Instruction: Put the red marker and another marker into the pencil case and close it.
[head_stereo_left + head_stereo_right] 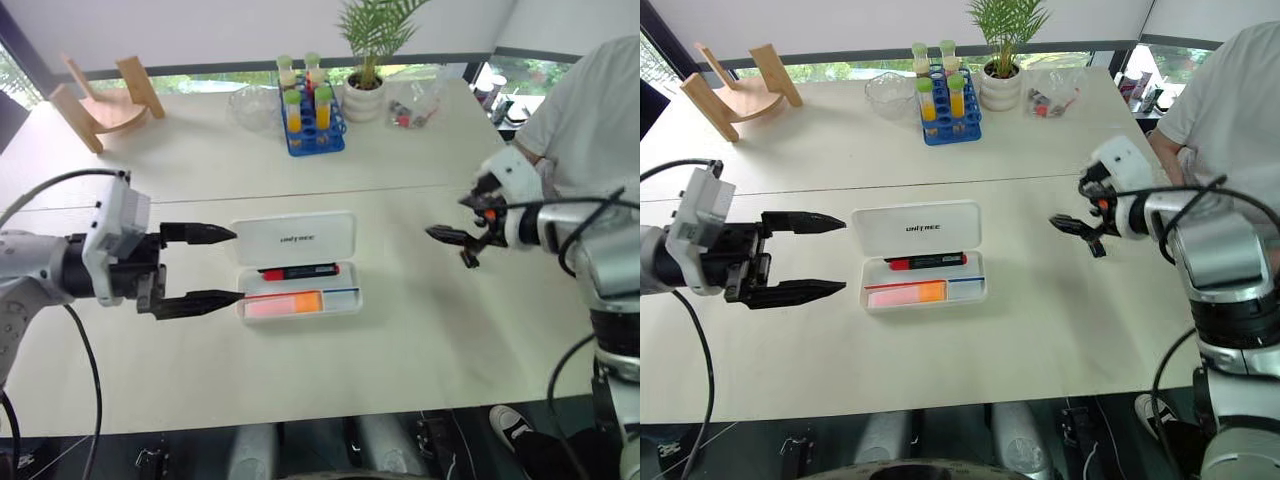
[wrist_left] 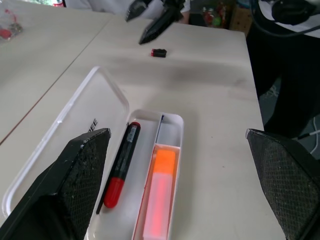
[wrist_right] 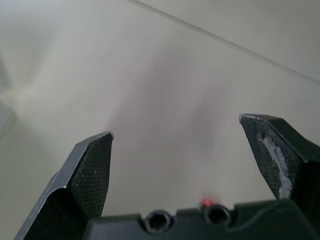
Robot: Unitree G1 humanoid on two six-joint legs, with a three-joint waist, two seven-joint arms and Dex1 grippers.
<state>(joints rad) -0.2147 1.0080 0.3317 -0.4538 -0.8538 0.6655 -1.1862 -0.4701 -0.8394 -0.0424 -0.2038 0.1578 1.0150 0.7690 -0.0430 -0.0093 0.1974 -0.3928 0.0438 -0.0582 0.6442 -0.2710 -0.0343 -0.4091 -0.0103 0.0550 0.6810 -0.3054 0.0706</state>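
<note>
"UNITREE" lettering on pencil case (image 1: 292,238) lid

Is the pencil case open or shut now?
Open. The pencil case has its lid lying flat behind the tray, and the red marker and the pink-orange marker lie uncovered inside.

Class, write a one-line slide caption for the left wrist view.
Open pencil case holding red marker and orange marker.

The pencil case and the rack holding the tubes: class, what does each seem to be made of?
The pencil case looks like smooth white plastic: thin moulded walls, clear-edged hinged lid, printed lettering. The rack looks like glossy blue moulded plastic, with round holes; probably, not certain.
</note>
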